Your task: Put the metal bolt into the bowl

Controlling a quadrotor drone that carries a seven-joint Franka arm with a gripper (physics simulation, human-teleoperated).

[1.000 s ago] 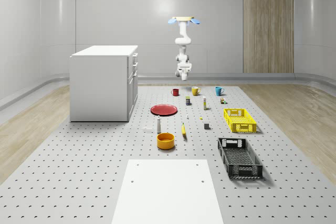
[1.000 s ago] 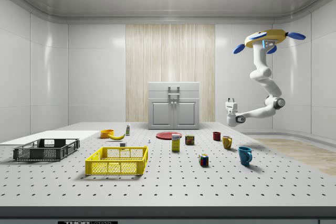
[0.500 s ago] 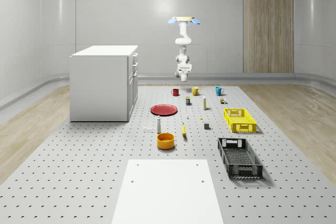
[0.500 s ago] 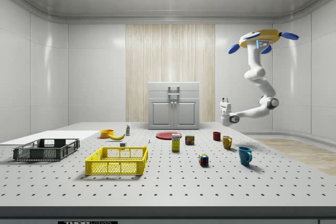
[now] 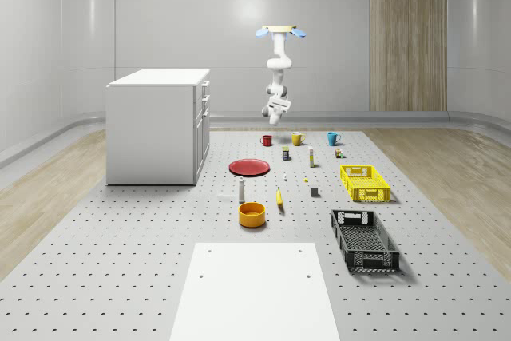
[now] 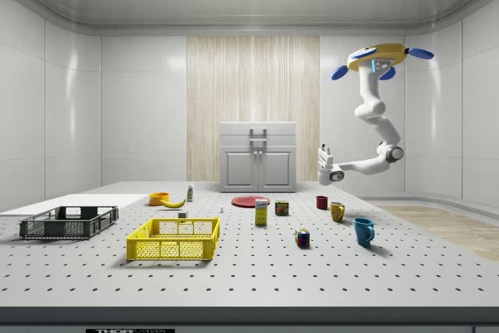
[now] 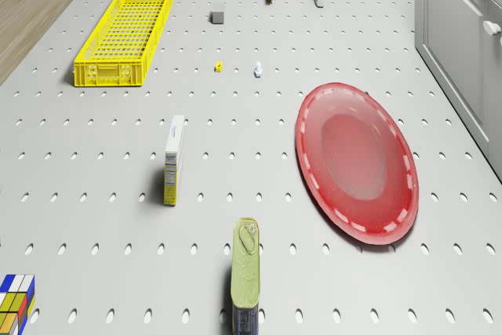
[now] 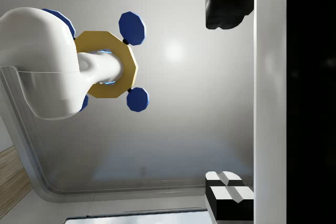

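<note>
I have the drone [image 5: 280,31] hovering high over the far end of the table [image 5: 120,261], above the row of mugs. The arm is bent beneath it, and the gripper [image 6: 322,154] hangs in the air well above the red mug [image 5: 267,140]. It is turned upward, so the wrist view looks back at the drone's body. In that view the two fingers [image 8: 227,4] stand wide apart with nothing between them. The metal bolt [image 7: 257,69] lies on the table, well apart from the gripper. In the whole-scene view it is at about 4 o'clock from the red plate [image 5: 250,167], just beside a small yellow piece [image 7: 219,66]. The bowl [image 5: 251,213] sits at 6 o'clock from the plate, near the banana [image 5: 279,197].
</note>
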